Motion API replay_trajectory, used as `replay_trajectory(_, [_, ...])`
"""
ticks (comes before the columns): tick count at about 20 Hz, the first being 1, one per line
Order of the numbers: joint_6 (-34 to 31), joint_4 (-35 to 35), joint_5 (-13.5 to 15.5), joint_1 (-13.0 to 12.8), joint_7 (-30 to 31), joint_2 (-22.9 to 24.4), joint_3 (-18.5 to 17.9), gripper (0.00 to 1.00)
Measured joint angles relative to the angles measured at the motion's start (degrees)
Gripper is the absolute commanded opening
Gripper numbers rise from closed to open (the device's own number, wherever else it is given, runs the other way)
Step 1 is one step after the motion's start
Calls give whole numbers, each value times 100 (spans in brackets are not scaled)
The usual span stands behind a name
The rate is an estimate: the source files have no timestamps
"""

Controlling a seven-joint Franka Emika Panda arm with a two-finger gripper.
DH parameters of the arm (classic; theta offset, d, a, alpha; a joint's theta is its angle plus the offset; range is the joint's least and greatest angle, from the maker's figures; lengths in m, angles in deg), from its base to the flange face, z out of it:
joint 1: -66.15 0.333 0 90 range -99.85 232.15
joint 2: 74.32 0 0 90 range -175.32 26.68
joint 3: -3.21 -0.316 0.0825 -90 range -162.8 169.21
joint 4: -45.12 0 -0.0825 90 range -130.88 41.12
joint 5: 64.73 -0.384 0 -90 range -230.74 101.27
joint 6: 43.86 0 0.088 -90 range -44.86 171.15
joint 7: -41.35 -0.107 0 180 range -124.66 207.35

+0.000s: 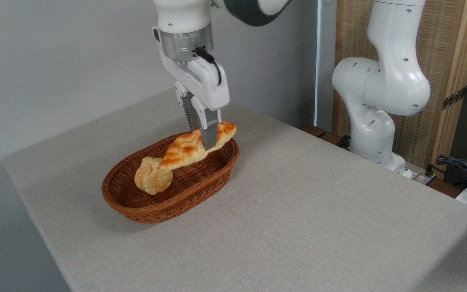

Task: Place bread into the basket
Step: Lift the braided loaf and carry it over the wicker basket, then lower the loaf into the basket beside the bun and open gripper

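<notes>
- Bread (185,149), a long, flat braided loaf in golden orange with browned ridges, is hanging tilted over the basket (201,178), its far end raised above the far rim and its near end dipping down.
- The pincer (205,142) is pointing straight down from the white arm and is clamping the loaf between its two fingers, a little past the loaf's middle toward the raised end.
- The loaf's lower tip is touching, or lying just over, a small round pale bun (153,176) that is sitting inside the basket near its left end.
- The basket, an oval of reddish-brown wicker, is resting on the grey cloth-covered bench (298,211), roughly at its middle left.
- The arm's white base (373,134) is standing at the bench's far right edge, in front of a wooden panel (448,61).
- Cables (464,166) are lying off the bench at the far right.
</notes>
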Motion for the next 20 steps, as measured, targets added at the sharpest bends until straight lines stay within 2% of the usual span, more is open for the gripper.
replay_trajectory(2, [18,-7,156,-6,36,-143,265,65])
replay_trajectory(3, [57,-6,261,-6,40,-208,372,72])
replay_trajectory(4, [109,-3,366,-7,55,-249,457,90])
replay_trajectory(6, [144,5,470,-5,108,-262,579,100])
replay_trajectory(10, [161,10,471,-1,184,-262,732,100])
replay_trajectory(20, [204,13,471,23,184,-327,739,100])
